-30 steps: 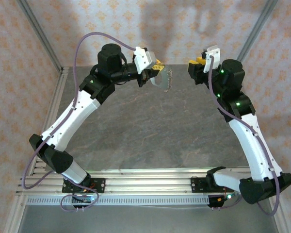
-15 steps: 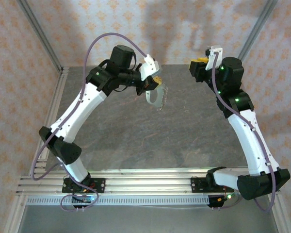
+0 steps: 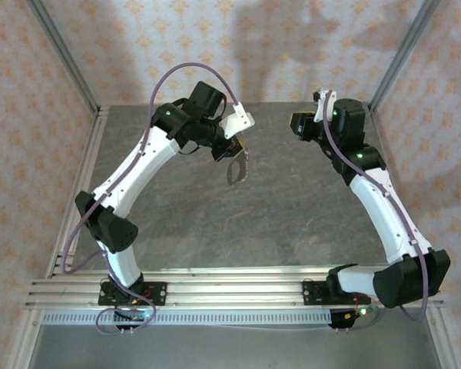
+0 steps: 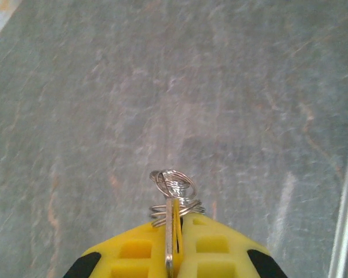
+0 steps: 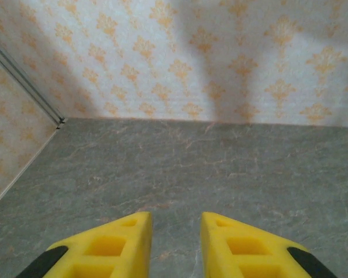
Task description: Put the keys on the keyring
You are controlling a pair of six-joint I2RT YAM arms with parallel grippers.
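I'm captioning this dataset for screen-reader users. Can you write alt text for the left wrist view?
The left gripper has its yellow plastic jaws shut on a thin flat silver metal strip, seen edge-on, with small coiled silver wire rings looped at its top. Behind lies a grey stone-patterned table, blurred.

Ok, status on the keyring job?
Left gripper shut on keyring, hanging above the table. Right gripper open, empty. Nothing between the two grippers.
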